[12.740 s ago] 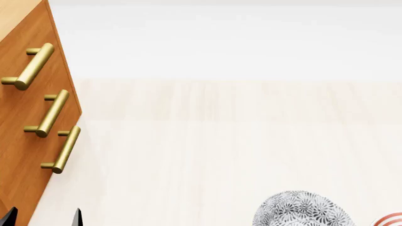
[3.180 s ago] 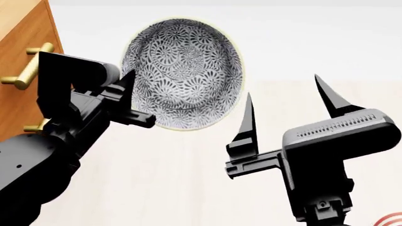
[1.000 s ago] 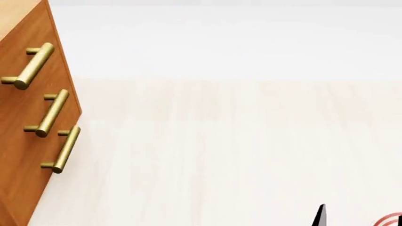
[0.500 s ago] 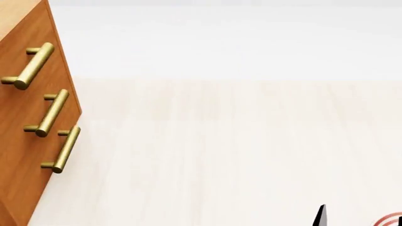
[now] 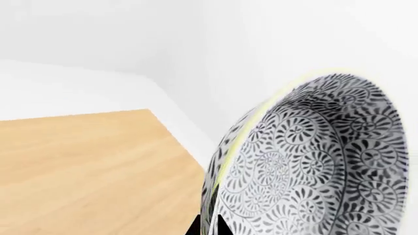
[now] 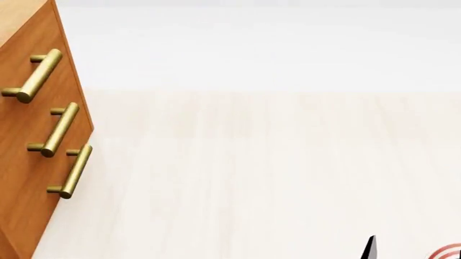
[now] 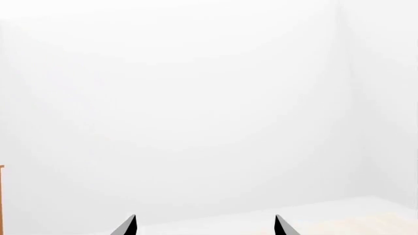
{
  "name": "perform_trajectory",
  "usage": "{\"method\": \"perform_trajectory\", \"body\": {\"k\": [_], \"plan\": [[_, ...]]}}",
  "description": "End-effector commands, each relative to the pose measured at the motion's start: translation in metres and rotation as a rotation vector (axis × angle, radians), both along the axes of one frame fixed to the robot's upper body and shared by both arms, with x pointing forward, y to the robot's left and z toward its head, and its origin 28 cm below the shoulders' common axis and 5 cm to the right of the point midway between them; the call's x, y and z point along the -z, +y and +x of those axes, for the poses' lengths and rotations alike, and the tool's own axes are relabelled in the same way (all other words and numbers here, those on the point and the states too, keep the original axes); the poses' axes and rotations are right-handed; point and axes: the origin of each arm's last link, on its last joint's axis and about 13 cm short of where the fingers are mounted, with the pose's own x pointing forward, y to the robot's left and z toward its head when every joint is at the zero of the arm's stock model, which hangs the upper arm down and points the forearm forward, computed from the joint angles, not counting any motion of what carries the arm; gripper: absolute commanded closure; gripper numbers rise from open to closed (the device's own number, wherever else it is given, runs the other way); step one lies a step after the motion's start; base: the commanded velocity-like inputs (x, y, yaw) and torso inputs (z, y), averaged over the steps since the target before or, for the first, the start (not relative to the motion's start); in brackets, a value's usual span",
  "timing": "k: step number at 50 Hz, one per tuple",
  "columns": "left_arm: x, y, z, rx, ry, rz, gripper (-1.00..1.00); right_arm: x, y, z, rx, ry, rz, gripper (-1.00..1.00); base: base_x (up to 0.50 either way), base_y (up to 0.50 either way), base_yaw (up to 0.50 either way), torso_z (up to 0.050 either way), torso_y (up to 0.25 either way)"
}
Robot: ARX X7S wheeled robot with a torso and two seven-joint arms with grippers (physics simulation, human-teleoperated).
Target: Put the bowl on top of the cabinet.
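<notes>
In the left wrist view my left gripper (image 5: 207,226) is shut on the thin pale rim of the bowl (image 5: 313,161), one black fingertip on each side of the wall. The bowl is white with a dense grey-black floral pattern and stands tilted on edge. Beside it lies the light wooden top of the cabinet (image 5: 85,161). The head view shows the cabinet's orange-brown front (image 6: 29,124) with three brass handles at the left; neither the bowl nor the left gripper appears there. My right gripper (image 7: 205,225) is open, fingertips wide apart, nothing between them.
A pale floor (image 6: 252,172) spreads in front of the cabinet. A red-ringed plate (image 6: 450,252) peeks in at the head view's lower right corner, next to one black fingertip (image 6: 370,249). White walls fill the background.
Since 3.2 s ago the left arm with the bowl has left the head view and the right gripper has sunk to its lower edge. Nothing has moved in the last second.
</notes>
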Motion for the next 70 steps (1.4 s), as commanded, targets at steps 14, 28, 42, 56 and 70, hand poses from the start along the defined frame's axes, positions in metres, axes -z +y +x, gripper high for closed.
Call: {"method": "perform_trajectory", "body": {"k": [14, 28, 42, 56, 70], "plan": [[-0.007, 0.013, 0.003, -0.206, 0.010, -0.103, 1.00, 0.004, -0.001, 0.000, 0.001, 0.011, 0.017, -1.00, 0.00, 0.00, 0.00, 0.000, 0.000], [-0.017, 0.019, 0.002, -0.263, 0.086, -0.105, 1.00, 0.007, -0.001, 0.001, 0.000, 0.019, 0.021, -1.00, 0.00, 0.00, 0.00, 0.000, 0.001], [-0.018, 0.025, 0.001, -0.286, 0.144, -0.097, 1.00, 0.009, -0.001, 0.003, 0.003, 0.029, 0.022, -1.00, 0.00, 0.00, 0.00, 0.000, 0.001], [-0.015, 0.025, 0.004, -0.239, 0.228, -0.094, 1.00, 0.010, -0.001, 0.004, 0.006, 0.034, 0.023, -1.00, 0.00, 0.00, 0.00, 0.000, 0.000], [-0.014, 0.025, 0.009, -0.211, 0.286, -0.093, 1.00, 0.011, -0.001, 0.004, 0.008, 0.035, 0.023, -1.00, 0.00, 0.00, 0.00, 0.001, 0.001]]}}
